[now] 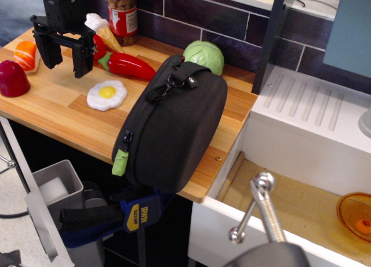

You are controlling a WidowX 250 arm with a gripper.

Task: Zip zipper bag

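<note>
The zipper bag (174,125) is a large black rounded case lying on the wooden counter (58,113), its lower end hanging over the front edge. Its lime-green pull tab (120,162) hangs at the lower left of the zipper. A black strap and clip (174,80) sit on its upper side. My gripper (64,55) is black, at the far left above the counter, well away from the bag. Its two fingers (83,59) point down with a gap between them and hold nothing.
Toy food lies around the gripper: a fried egg (106,94), a red pepper (128,65), a green cabbage (204,55), an orange piece (26,54), a dark red piece (13,78) and a jar (123,14). A white sink unit (307,125) stands right. A blue clamp (139,213) grips the counter's edge.
</note>
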